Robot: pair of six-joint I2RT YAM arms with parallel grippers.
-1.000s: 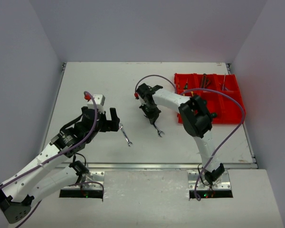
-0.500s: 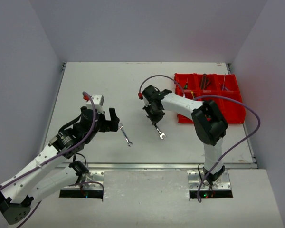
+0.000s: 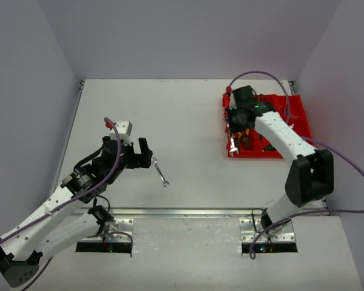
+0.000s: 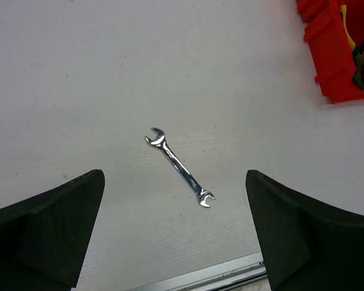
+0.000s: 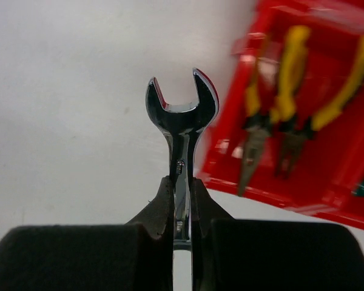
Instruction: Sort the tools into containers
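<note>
Seen from my remote station, nearest the arm bases: the left gripper (image 3: 146, 154) hovers over the white counter (image 3: 139, 109), its jaws spread wide and holding nothing. Just beyond it a silver open-ended wrench (image 3: 162, 173) lies flat and slantwise on the counter. The left wrist camera frames that wrench (image 4: 179, 167) between the two dark fingers, clear of both.

Farther back and to the right, the right gripper (image 3: 235, 130) hangs at the near-left corner of the red divided bin (image 3: 298, 110). The overhead view gives only a glint of metal below it. The right wrist camera settles the matter: the jaws are pinching the shank of a second silver wrench (image 5: 182, 115), its open head pointing away from the camera against bare counter, with the bin's wall (image 5: 273, 185) just to the right. Whether the wrench is above a compartment or beside the bin, I cannot tell.

The wrist and overhead views show the yellow-handled pliers (image 5: 278, 103) lying in the bin's near compartment.
</note>
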